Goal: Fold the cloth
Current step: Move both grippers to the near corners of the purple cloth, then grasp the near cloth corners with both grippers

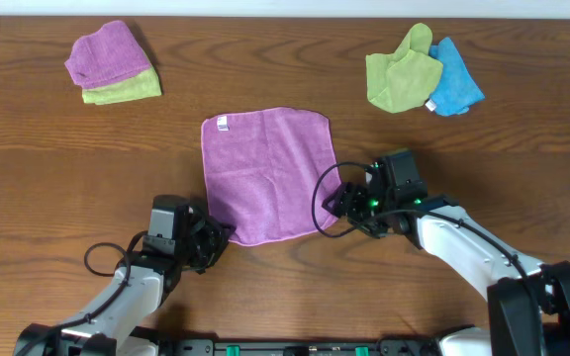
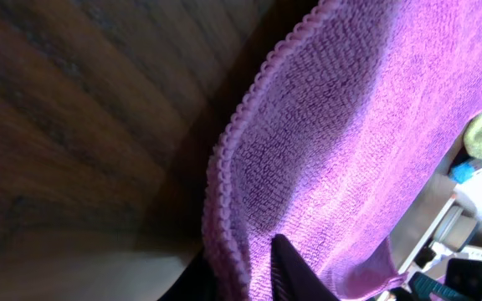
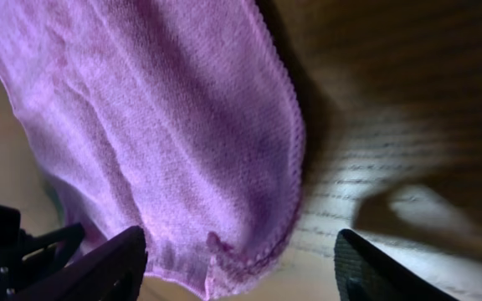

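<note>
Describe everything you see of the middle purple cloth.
The cloth is a fuzzy violet microfibre square with a stitched edge and a white tag at its far-left corner. It lies spread almost flat on the table. The left gripper is at its near-left corner; the right gripper, open, straddles the near-right corner.

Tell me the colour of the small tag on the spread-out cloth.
White. The tag sits at the purple cloth's far left corner, seen best overhead.
</note>
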{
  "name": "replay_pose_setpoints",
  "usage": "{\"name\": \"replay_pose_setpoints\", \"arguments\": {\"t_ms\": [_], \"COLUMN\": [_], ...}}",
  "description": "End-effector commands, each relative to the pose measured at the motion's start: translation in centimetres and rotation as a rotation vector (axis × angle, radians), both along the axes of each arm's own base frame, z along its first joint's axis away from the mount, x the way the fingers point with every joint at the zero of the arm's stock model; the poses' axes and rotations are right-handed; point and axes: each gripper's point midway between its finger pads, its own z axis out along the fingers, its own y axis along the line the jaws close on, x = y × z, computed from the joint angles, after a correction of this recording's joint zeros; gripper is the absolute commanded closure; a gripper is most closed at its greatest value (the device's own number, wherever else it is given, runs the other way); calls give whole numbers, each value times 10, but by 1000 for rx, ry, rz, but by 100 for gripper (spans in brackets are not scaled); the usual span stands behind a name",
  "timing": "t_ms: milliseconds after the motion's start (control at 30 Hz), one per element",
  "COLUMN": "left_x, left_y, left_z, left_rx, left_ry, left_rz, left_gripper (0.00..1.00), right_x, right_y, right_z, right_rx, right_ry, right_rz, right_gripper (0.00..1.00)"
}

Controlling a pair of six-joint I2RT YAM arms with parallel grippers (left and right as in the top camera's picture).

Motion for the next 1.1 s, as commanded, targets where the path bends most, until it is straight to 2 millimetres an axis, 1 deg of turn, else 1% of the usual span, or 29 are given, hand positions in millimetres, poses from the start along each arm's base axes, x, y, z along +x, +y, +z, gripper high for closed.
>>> {"name": "replay_pose_setpoints", "arguments": {"t_ms": [0, 67, 133, 267, 300, 333, 367, 433, 467, 500, 533, 600, 667, 767, 867, 933, 1067], "left_x": [-4, -2, -1, -1, -1, -1, -1, -1, -1, -1, -1, 2, 4, 2, -4, -8, -18], "left_y": [3, 2, 2, 2, 2, 2, 2, 2, 2, 2, 2, 0, -7, -15, -23, -27, -30], "left_z": [-7, -5, -4, -5, -5, -5, -5, -5, -5, -4, -4, -1, 6, 11, 16, 18, 18], "left_rx": [20, 17, 17, 16, 16, 16, 16, 17, 17, 17, 20, 20, -2, -29, -61, -80, -96], "left_ry": [9, -4, -8, -8, -8, -8, -8, -8, -8, -8, -15, -49, -91, -117, -136, -140, -127], "left_rz": [3, 3, 3, 3, 3, 3, 3, 3, 3, 3, -3, -36, -87, -149, -217, -252, -296], "left_gripper": [82, 82, 83, 83, 83, 83, 83, 84, 86, 92, 94, 94, 94, 94, 94, 94, 94], "right_x": [2, 4, 5, 0, -1, -2, -2, 0, 0, 0, 0, 1, 3, 2, -6, -13, -27], "right_y": [-3, -1, 2, 9, 10, 10, 10, 11, 11, 11, 11, 12, 16, 17, 12, 4, -10], "right_z": [-6, -9, -13, -25, -27, -28, -28, -27, -27, -27, -27, -25, -21, -14, -5, -1, 7], "right_rx": [-29, -26, -20, -20, -23, -25, -25, -23, -22, -22, -21, -18, -4, 1, -24, -62, -123], "right_ry": [1, -6, 5, 42, 48, 49, 48, 43, 41, 41, 40, 25, -2, -25, -33, -28, -21], "right_rz": [-29, -36, -43, -38, -34, -32, -32, -32, -32, -32, -31, -18, 17, 42, 70, 74, 87], "right_gripper": [30, 36, 36, 38, 43, 69, 99, 99, 99, 99, 99, 99, 99, 99, 99, 99, 99]}}
